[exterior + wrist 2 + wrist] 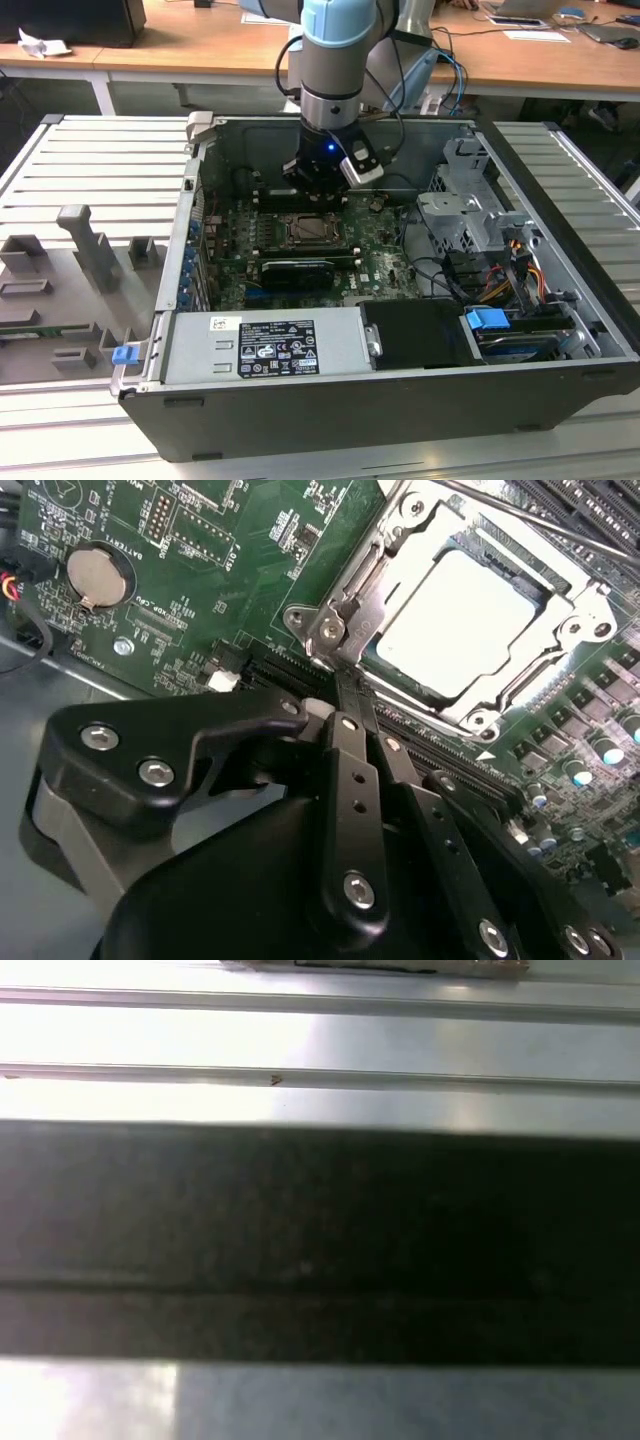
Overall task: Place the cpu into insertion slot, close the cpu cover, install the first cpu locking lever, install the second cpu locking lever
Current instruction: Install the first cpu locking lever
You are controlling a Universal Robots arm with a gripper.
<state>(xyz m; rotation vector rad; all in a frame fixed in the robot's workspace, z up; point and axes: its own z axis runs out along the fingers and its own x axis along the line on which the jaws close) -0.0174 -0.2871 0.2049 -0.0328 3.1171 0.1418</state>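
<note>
The cpu (455, 620) lies flat in the insertion slot (470, 718), its silver top showing through the window of the cpu cover (385, 570), which is folded down over it. A thin locking lever (520, 518) runs along the far side of the socket. My gripper (342, 685) is shut, with the black fingers (350, 750) pressed together and the tips at the socket's corner by a lever hinge. In the exterior view the gripper (318, 185) hangs low inside the case, just behind the socket (308, 230).
The open computer case (560, 300) walls in the green motherboard (380, 265). A silver power supply (265, 345) is in front, a drive cage (460, 215) on the exterior view's right. Memory slots (285, 670) and a coin battery (95, 575) flank the socket. Grey fixtures (90, 250) stand outside.
</note>
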